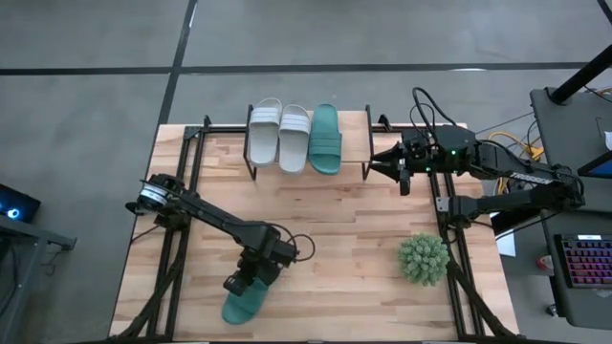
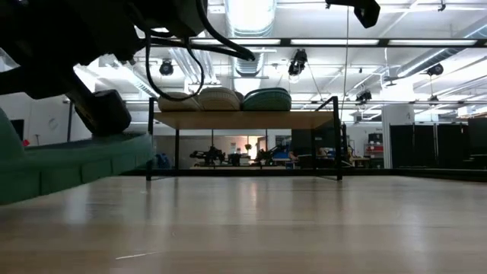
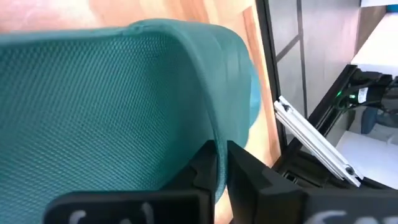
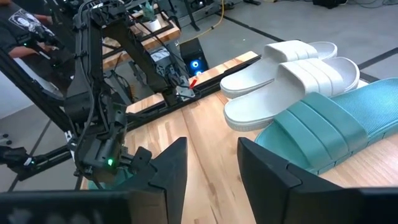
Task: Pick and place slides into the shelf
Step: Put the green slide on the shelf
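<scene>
High view: the left end effector [image 1: 247, 284], at lower centre-left of the frame, is clamped on the edge of a teal slide [image 1: 247, 304] near the table's [image 1: 344, 229] front edge. On the shelf [image 1: 356, 124], at upper centre, lie two white slides [image 1: 279, 135] and a second teal slide [image 1: 325, 139] side by side. The right end effector [image 1: 375, 162], partly open and holding nothing, hovers just right of the shelf. A plant ball [image 1: 423, 259] sits at lower right.

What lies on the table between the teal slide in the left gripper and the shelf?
Nothing: the high view shows bare tabletop between that teal slide and the shelf.
</scene>
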Robot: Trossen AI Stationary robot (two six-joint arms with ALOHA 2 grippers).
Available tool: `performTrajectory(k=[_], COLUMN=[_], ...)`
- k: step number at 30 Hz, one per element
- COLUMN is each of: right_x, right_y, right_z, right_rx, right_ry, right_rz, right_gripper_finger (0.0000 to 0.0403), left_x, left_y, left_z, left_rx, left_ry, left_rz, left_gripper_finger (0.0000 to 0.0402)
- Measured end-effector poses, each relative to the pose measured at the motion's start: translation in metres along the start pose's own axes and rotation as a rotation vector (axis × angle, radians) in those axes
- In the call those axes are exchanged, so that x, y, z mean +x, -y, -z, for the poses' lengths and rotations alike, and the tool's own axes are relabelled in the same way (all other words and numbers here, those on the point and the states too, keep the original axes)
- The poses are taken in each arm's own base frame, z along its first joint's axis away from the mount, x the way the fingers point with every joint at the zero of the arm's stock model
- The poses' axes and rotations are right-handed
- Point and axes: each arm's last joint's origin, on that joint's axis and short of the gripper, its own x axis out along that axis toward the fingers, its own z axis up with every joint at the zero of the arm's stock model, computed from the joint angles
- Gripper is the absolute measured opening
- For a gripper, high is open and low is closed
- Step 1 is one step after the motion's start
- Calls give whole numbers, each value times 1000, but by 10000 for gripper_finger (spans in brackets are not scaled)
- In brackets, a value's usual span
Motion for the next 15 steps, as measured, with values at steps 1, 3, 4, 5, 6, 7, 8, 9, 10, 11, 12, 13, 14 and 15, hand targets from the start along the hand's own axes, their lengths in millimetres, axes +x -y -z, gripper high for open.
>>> performTrajectory(k=[1, 3, 4, 5, 6, 7, 8, 9, 10, 11, 12, 13, 14, 15], right_x=[0, 0, 0, 0, 0, 0, 0, 0, 0, 0, 0, 0, 0, 0], right_y=[0, 0, 0, 0, 0, 0, 0, 0, 0, 0, 0, 0, 0, 0], right_z=[0, 0, 0, 0, 0, 0, 0, 0, 0, 0, 0, 0, 0, 0], right_rx=[0, -1, -1, -1, -1, -1, -1, 1, 1, 1, 1, 1, 1, 1], right_ry=[0, 0, 0, 0, 0, 0, 0, 0, 0, 0, 0, 0, 0, 1], right_rz=[0, 0, 0, 0, 0, 0, 0, 0, 0, 0, 0, 0, 0, 0], right_gripper_finger=[131, 129, 128, 128, 128, 128, 129, 130, 130, 132, 132, 133, 134, 134], left_x=[0, 1, 1, 1, 1, 1, 1, 1, 0, -1, -3, -5, -7, -9], left_y=[0, -1, -1, -1, -1, -1, -1, 0, 1, 2, 4, 6, 8, 10], left_z=[0, 1, 1, 1, 1, 2, 4, 6, 8, 10, 12, 14, 15, 16], left_rx=[0, -3, -4, -6, -9, -15, -24, -33, -40, -44, -44, -41, -37, -35], left_ry=[0, -3, -4, -5, -7, -14, -26, -43, -62, -75, -80, -81, -77, -73], left_rz=[2, 0, 0, -1, -2, -4, -6, -5, -2, 0, -1, -8, -15, -18], left_gripper_finger=[5, 3, 3, 2, 2, 2, 2, 2, 2, 2, 1, 1, 1, 1])
